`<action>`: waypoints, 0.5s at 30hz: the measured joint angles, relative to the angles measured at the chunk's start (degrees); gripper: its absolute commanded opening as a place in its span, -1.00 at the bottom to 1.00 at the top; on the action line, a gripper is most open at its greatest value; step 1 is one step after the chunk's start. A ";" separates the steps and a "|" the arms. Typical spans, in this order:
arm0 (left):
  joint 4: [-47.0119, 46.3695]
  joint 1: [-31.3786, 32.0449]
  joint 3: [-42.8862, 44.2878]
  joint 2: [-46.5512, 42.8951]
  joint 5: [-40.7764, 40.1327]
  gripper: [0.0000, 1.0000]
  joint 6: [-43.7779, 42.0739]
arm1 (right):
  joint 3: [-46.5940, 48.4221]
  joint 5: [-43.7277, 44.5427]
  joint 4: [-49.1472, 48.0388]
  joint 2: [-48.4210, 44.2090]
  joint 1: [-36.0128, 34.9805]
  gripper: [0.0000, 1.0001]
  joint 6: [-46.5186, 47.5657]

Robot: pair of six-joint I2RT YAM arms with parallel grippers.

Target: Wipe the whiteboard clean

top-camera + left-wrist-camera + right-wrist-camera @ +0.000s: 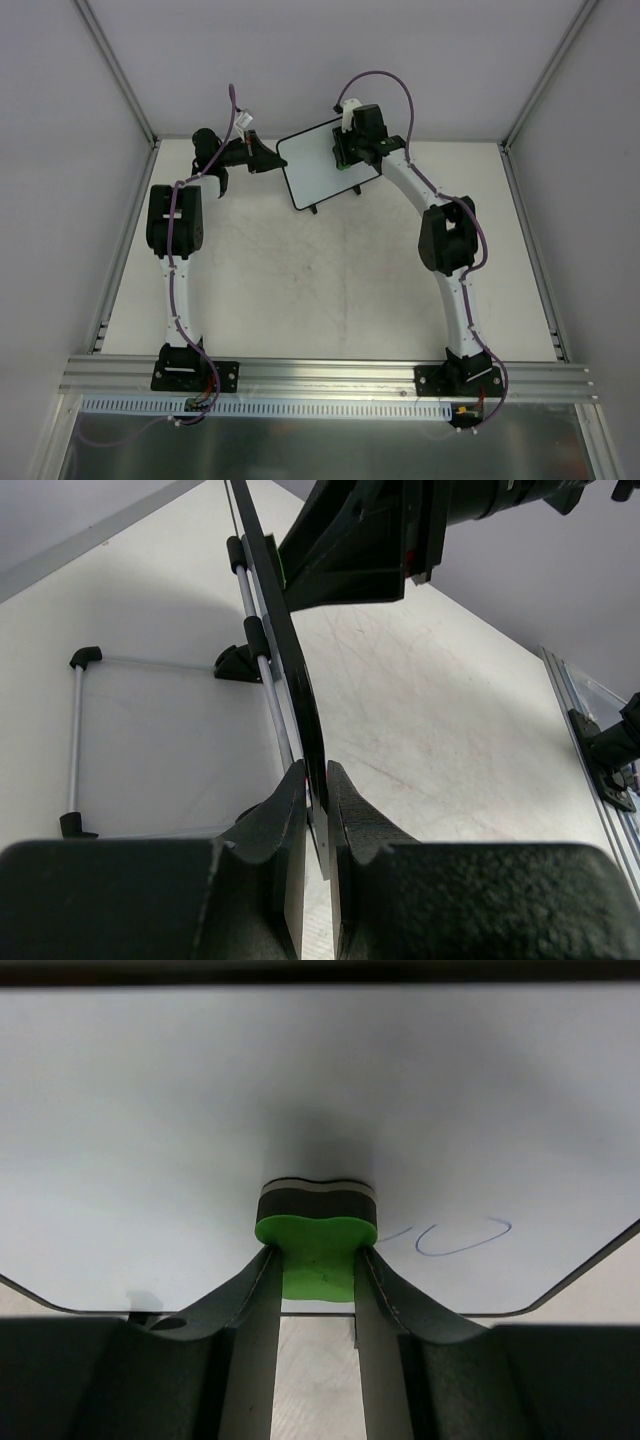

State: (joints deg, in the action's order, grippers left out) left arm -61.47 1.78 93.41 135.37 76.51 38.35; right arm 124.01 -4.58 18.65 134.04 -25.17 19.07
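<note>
Left side: we find the left jaws closed down to a narrow gap on the left edge of the whiteboard (290, 650). In the left wrist view the board runs edge-on away from the jaws, with one finger (268, 825) pressed on each face. Left of the jaws, behind the board, sits a thin metal rod support (76, 730) with black end caps; we cannot tell whether it bears on the tabletop (450, 730).

Centre: from above, the whiteboard (320, 165) lies between the two sets of jaws at the far end of the tabletop (320, 290), turned at an angle. Two small black feet (315, 208) project from its near edge. We cannot tell whether they touch the tabletop.

Right side: the right jaws are closed on a green eraser (318, 1255), one finger at each side of it. Its dark felt layer (318, 1200) lies against the white face of the whiteboard (300, 1080), directly ahead of the jaws. A blue pen mark (462, 1238) sits just right of the eraser, near the board's lower edge. The face left of the jaws shows white and unmarked.
</note>
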 measured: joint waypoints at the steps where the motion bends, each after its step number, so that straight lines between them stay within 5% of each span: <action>1: 0.00 0.00 0.00 0.00 -0.02 -1.00 0.00 | -0.81 -0.31 -0.09 -0.04 0.11 -0.99 -0.09; 15: 0.04 0.00 0.00 0.00 0.04 -1.00 0.00 | -8.76 -3.39 0.44 -0.28 1.05 -0.99 -1.73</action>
State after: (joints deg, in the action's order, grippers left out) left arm -61.43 1.78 93.41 135.37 76.55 38.35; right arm 115.24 -7.97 19.09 133.75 -24.12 17.34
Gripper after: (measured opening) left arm 0.082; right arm 0.342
